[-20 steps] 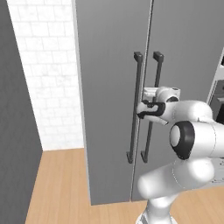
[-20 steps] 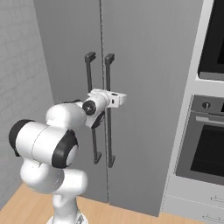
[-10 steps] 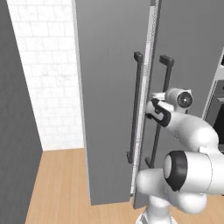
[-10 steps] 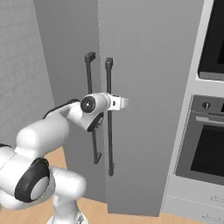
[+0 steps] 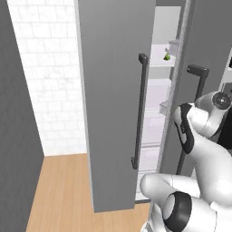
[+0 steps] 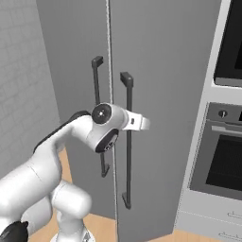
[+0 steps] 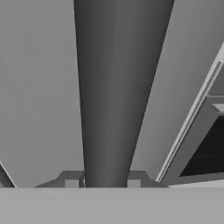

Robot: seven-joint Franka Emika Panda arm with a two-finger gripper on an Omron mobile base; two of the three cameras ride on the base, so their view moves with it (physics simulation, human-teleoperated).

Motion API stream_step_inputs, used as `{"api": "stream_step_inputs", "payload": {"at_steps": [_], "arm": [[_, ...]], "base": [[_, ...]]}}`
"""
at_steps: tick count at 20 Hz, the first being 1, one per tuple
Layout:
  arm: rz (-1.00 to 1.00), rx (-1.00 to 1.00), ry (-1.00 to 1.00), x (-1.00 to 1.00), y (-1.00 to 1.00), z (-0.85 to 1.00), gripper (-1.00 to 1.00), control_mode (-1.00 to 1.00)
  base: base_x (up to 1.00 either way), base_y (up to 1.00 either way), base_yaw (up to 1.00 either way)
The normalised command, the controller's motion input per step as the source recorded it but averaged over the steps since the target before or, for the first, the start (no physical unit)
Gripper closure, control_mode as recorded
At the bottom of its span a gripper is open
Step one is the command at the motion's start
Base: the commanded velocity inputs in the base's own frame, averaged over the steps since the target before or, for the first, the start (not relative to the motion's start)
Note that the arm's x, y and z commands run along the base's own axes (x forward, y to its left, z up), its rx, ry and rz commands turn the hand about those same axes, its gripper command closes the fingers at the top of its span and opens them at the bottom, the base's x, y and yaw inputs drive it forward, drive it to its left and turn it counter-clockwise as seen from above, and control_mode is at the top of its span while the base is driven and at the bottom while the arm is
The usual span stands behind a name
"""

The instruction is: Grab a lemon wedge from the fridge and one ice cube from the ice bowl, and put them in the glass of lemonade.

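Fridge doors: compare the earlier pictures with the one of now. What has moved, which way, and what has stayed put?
The right door has swung open toward the robot, pulled by the gripper clamped on that door's handle. The arm has drawn back with it. The gap now shows white shelves and the lemon wedge. The left door stayed shut, and the oven is unchanged.

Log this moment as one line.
gripper: closed on right door handle | right door: ajar | left door: shut | lemon wedge: inside, on shelf
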Motion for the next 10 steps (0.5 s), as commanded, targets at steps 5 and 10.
{"api": "stream_step_inputs", "payload": {"at_steps": [5, 10], "arm": [[0.01, 0.07, 0.22, -1.0, -0.86, 0.4, 1.0, -1.0], [0.0, 0.07, 0.19, -1.0, -0.97, 0.37, 1.0, -1.0]], "base": [[0.0, 0.0, 0.0], [0.0, 0.0, 0.0]]}}
